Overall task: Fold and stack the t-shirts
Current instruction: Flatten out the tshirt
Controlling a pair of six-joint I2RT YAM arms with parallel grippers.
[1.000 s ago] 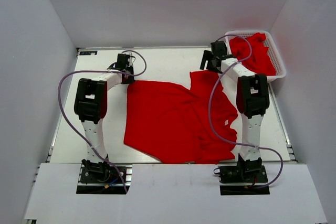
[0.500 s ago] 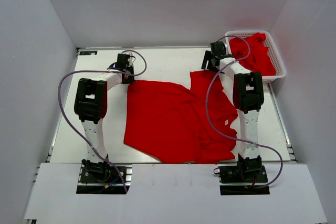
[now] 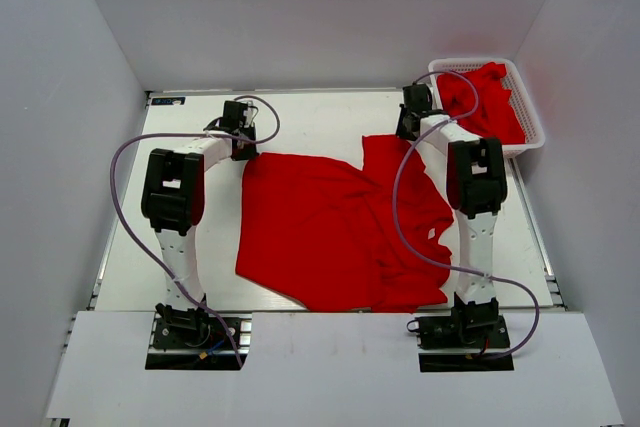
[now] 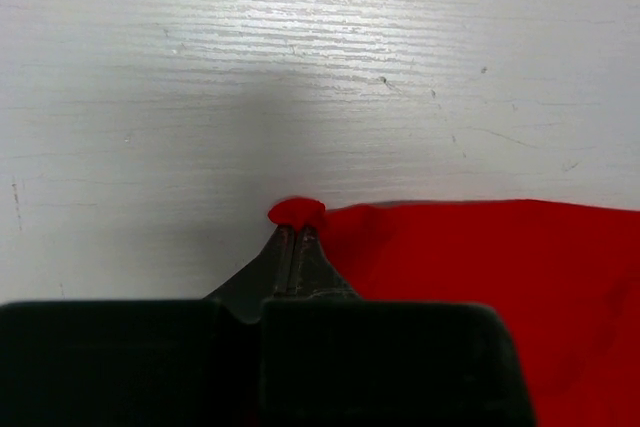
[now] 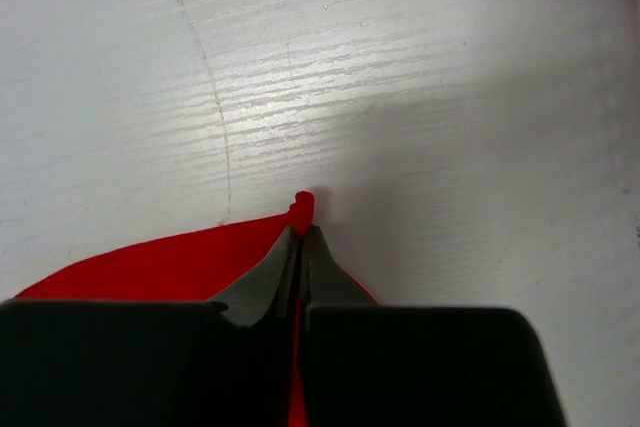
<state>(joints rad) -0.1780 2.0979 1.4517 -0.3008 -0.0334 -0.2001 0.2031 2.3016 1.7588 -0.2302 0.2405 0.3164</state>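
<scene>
A bright red t-shirt (image 3: 335,232) lies spread on the white table. My left gripper (image 3: 243,152) is shut on its far left corner; a small bunch of red cloth (image 4: 296,212) pokes out past the closed fingertips. At the shirt's far right corner my right gripper (image 3: 405,133) is shut too, with a nub of cloth (image 5: 302,209) pinched between its tips. More red t-shirts (image 3: 490,102) lie heaped in the white basket.
The white mesh basket (image 3: 533,127) sits at the far right corner of the table, just right of my right arm. White walls close in the table on three sides. Purple cables loop off both arms.
My right gripper has closed from wide open onto the far right corner of the shirt, shifting slightly right. The left arm and the shirt have not moved.
</scene>
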